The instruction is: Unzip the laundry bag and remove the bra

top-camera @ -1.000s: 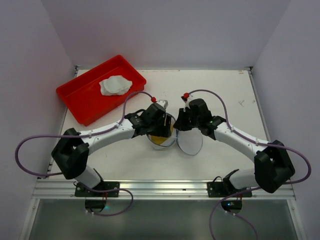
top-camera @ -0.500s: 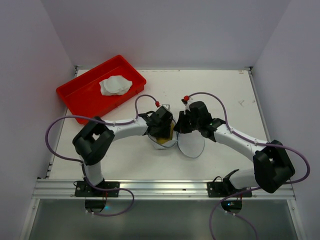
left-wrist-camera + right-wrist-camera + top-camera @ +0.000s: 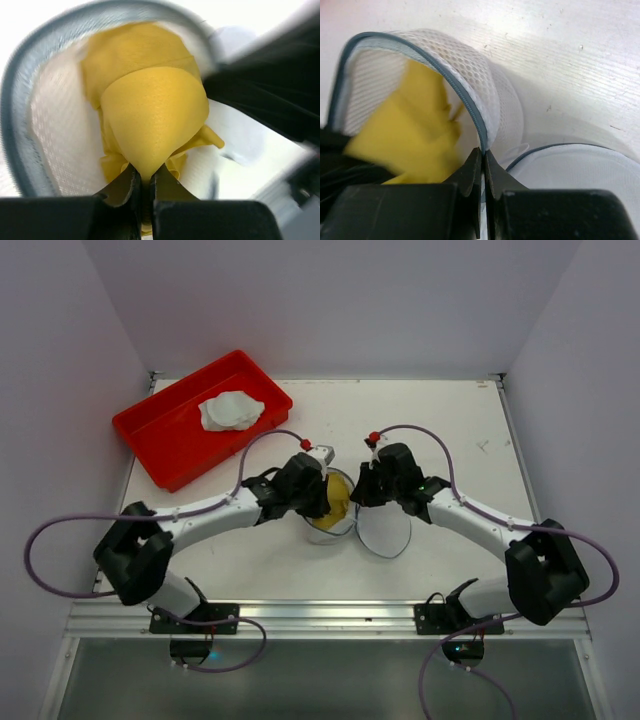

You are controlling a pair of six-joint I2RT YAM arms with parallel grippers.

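The left gripper (image 3: 142, 176) is fully closed. Its two dark fingers pinch the lower tip of the bra (image 3: 155, 115). The right gripper (image 3: 482, 161) is also closed. Its two fingers clamp the rim of the bag (image 3: 470, 70) at the edge of the mouth, with the mesh wall between them.

Count: two arms, two grippers, one bag, one bra, one tray, one cloth.

The bag (image 3: 322, 527) stands on the table (image 3: 450, 420), near its middle, directly between the two grippers. The mouth faces upward, since the top view looks straight into it. The drum axis therefore runs roughly vertical; any tilt cannot be told. The zip is undone. The round lid (image 3: 383, 530) lies flat on the table on the right side of the bag, touching it.

The bra is inside the bag and shows through the open mouth. It is yellow, smooth, finely textured fabric with a rounded moulded cup and crumpled folds beneath.

The bag is white open-weave mesh, translucent, drum-shaped, with blue-grey trim around the rim (image 3: 15, 100) and around the lid.

The tray (image 3: 170, 445) is red, rectangular, rigid and shallow. It sits at the far left corner of the table, well apart from the bag. One crumpled white cloth (image 3: 231, 410) lies in it.
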